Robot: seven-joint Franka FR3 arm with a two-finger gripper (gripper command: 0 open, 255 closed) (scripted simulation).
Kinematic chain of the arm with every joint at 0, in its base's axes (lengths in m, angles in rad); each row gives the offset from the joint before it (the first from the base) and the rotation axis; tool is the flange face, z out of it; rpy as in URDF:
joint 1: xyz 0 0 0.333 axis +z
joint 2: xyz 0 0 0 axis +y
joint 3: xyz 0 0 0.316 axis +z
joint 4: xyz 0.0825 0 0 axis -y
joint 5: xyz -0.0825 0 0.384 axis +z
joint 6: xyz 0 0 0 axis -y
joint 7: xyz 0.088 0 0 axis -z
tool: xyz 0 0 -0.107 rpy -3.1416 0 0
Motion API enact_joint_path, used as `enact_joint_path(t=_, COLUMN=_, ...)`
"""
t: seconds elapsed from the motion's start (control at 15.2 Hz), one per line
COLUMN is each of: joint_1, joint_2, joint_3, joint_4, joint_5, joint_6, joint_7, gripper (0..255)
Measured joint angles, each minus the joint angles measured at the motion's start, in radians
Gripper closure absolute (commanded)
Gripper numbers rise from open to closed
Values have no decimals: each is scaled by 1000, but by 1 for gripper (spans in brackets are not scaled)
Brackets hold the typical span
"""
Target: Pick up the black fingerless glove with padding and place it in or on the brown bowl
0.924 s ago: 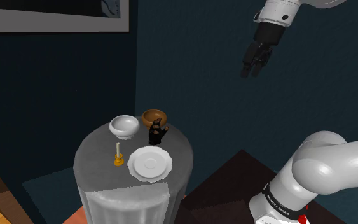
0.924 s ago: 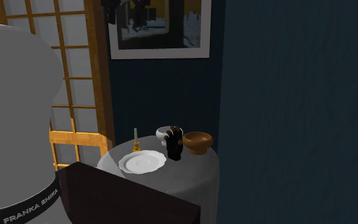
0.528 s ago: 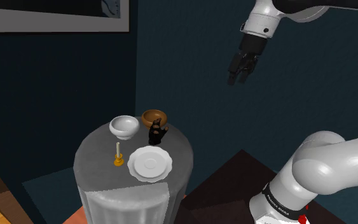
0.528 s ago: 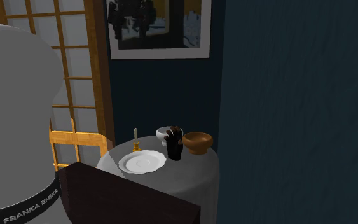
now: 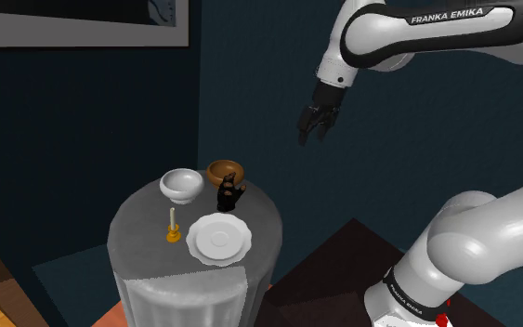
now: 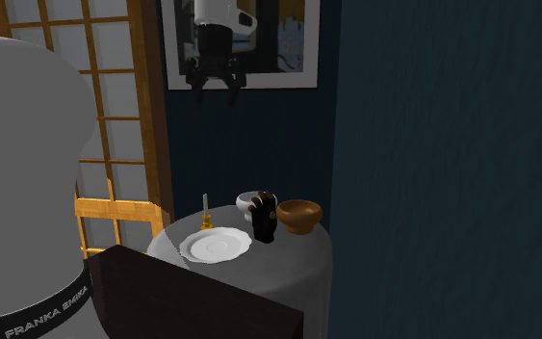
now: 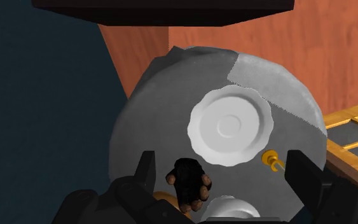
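Swung leftward in the shoulder view, the claw hangs wide open, pointing down, high above the black glove

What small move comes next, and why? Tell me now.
Probably lower the tool toward the black glove: it hangs open high over the table, and the glove stands untouched beside the brown bowl.

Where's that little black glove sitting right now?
In the shoulder view the black glove stands on the round table, between the brown bowl and the white plate, nearer the bowl.
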Motion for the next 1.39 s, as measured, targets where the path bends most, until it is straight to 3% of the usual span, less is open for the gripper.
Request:
enact_joint_path(t=0.66, joint_1=10, joint_2=345, joint_3=43, joint_4=40, joint_5=-4, joint_6=326, joint_7=33, gripper=0)
enact_joint_path(t=1.39, joint_1=29, joint_2=757, joint_3=61, joint_4=241, joint_5=-62, joint_6=557, joint_7=101, gripper=0)
